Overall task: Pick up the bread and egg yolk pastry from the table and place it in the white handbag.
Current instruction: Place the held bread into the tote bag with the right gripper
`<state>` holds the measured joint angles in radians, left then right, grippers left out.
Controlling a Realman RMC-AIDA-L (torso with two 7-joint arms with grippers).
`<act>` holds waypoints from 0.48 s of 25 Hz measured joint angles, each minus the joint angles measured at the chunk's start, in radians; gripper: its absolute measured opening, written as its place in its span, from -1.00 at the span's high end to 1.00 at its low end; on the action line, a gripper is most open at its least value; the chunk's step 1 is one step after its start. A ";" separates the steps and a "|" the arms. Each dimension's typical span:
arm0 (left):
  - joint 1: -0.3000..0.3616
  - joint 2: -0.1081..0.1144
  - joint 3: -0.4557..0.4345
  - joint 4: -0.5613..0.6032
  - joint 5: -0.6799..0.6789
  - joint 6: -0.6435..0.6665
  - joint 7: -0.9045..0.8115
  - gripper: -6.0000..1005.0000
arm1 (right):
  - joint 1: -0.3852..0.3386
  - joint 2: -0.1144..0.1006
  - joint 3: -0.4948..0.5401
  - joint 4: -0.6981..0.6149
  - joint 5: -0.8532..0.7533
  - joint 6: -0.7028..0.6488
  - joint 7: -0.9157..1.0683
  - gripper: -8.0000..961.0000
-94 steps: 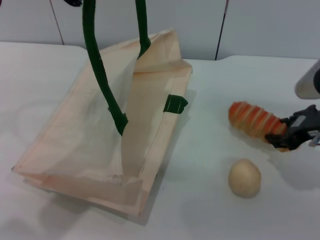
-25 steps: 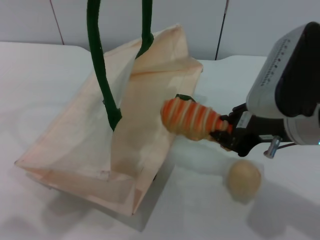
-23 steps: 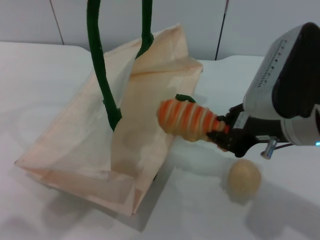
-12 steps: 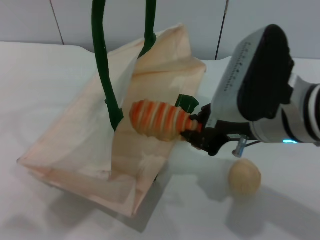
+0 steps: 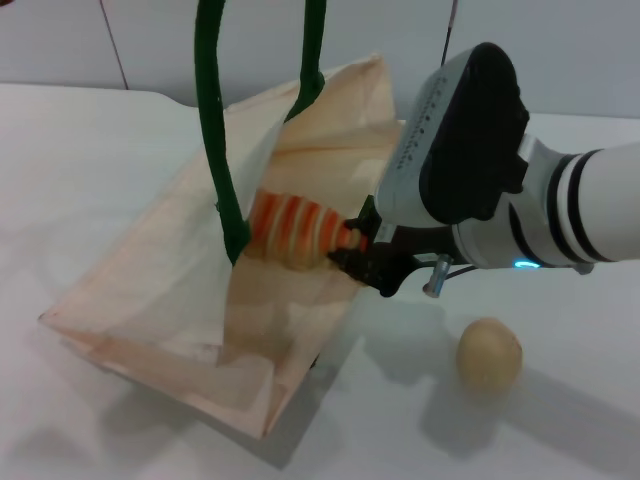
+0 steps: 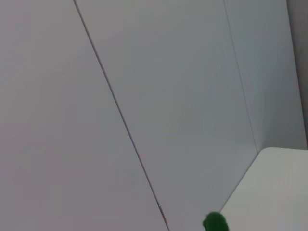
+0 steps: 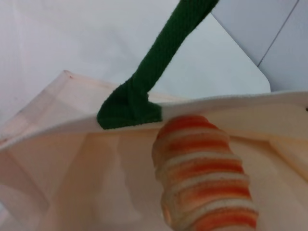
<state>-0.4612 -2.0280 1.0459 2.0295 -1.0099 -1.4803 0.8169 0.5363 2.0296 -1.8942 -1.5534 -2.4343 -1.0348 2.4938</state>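
Right gripper [image 5: 352, 252] clamped on one end of the bread [image 5: 295, 230], whose long axis runs straight out from the fingertips, over the mouth of the white handbag [image 5: 170, 300]. Just beyond the loaf's far tip, the green handle [image 7: 144, 91] meets the bag's rim. The egg yolk pastry [image 5: 489, 354] lies to the right of and below the gripper on the table [image 5: 90, 140]. The left gripper is out of view.
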 joint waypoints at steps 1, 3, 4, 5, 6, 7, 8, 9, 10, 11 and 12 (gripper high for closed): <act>-0.002 0.000 0.000 0.000 0.000 0.000 0.000 0.75 | 0.003 0.000 -0.004 0.002 0.006 0.005 0.000 0.41; -0.005 0.000 0.000 0.000 0.001 0.000 0.000 0.75 | 0.012 0.000 -0.014 0.008 0.018 0.017 -0.001 0.40; -0.006 0.000 0.000 -0.001 0.002 0.000 0.000 0.75 | 0.020 0.000 -0.020 0.016 0.021 0.026 -0.001 0.40; -0.007 0.000 0.001 -0.001 0.003 0.000 -0.001 0.75 | 0.028 0.000 -0.027 0.024 0.023 0.033 -0.001 0.40; -0.008 0.000 0.002 -0.001 0.004 0.000 -0.001 0.75 | 0.036 0.001 -0.032 0.032 0.025 0.041 -0.001 0.41; -0.008 0.000 0.004 -0.001 0.004 0.000 -0.001 0.75 | 0.045 0.001 -0.038 0.041 0.028 0.051 0.000 0.41; -0.008 0.000 0.008 -0.001 0.005 0.001 -0.001 0.75 | 0.054 0.002 -0.046 0.050 0.034 0.064 0.000 0.42; -0.009 0.000 0.011 -0.001 0.006 0.001 -0.001 0.75 | 0.061 0.002 -0.052 0.060 0.039 0.074 0.000 0.42; -0.010 0.000 0.013 -0.001 0.006 0.001 -0.001 0.75 | 0.069 0.002 -0.058 0.072 0.043 0.084 0.000 0.43; -0.010 0.000 0.014 -0.001 0.007 0.001 -0.001 0.75 | 0.077 0.002 -0.063 0.083 0.046 0.092 0.001 0.43; -0.011 -0.001 0.014 -0.002 0.007 0.001 -0.001 0.75 | 0.086 0.002 -0.069 0.096 0.047 0.103 0.002 0.43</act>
<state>-0.4722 -2.0286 1.0600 2.0277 -1.0027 -1.4790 0.8160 0.6226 2.0318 -1.9628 -1.4572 -2.3876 -0.9321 2.4956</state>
